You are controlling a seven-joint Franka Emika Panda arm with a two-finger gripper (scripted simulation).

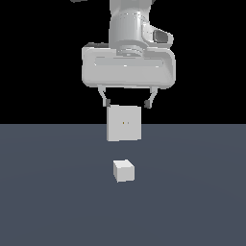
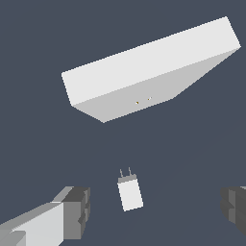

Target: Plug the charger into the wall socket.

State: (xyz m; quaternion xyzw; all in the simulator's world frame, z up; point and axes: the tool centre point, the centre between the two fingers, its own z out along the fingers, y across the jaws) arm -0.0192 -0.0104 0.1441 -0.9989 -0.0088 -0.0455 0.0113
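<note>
Scene: A white Panda arm hangs over a dark slate-blue counter [image 1: 48, 202] against a black backdrop, in a simulator's render.

Gripper: The gripper [image 1: 127, 103] is spread wide, its two short dark-tipped fingers [image 1: 107, 102] pointing down with nothing between them. It hangs above the counter, clear of both objects.

Charger: The charger [image 1: 124, 170], a small white-grey cube, sits alone on the counter in the exterior view, nearer the camera than the plate and well apart from it. The wrist view shows two thin prongs [image 2: 125, 172] standing out from one end, aimed roughly toward the plate.

Wall socket: The wall socket [image 1: 124, 123], an upright flat white-grey square plate, stands on the counter directly beneath the gripper in the exterior view, just below the fingertips. Two tiny dots [image 2: 143, 100] mark the centre of its face, one yellowish and one pale.

Wrist view: The charger [image 2: 130, 192] lies between the two grey finger pads [image 2: 77, 211], touching neither, with the wall socket [image 2: 144, 62] beyond it.
</note>
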